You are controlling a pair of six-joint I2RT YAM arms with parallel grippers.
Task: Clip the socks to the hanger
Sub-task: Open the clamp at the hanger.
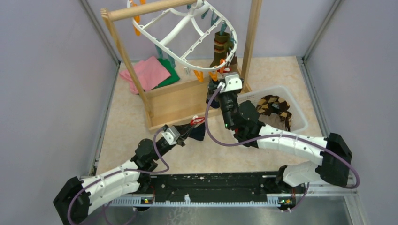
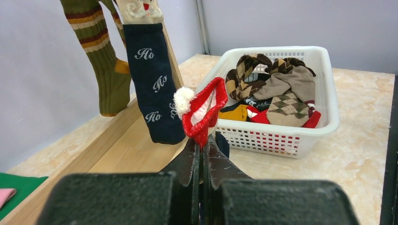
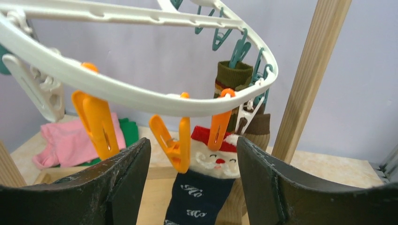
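Observation:
The white oval hanger point(image 1: 187, 33) hangs tilted from the wooden pole, with orange and teal clips along its rim point(image 3: 141, 98). On it hang an olive striped sock point(image 2: 101, 56), a tan sock point(image 3: 256, 129) and a navy Santa sock point(image 3: 206, 187), the last held by an orange clip point(image 3: 218, 126). My left gripper point(image 2: 202, 143) is shut on the red cuff of a second navy sock point(image 2: 202, 110) point(image 1: 192, 130), low in front of the rack. My right gripper point(image 3: 192, 145) is open just under the hanger's rim, with a free orange clip point(image 3: 174, 143) between its fingers.
A white slotted basket point(image 1: 300, 119) at the right holds several more socks, argyle ones point(image 1: 274, 108) on top. The wooden rack's base box point(image 1: 178, 101) and right post point(image 1: 251, 37) stand close to my right arm. Pink and green cloths point(image 1: 150, 72) lie behind the rack.

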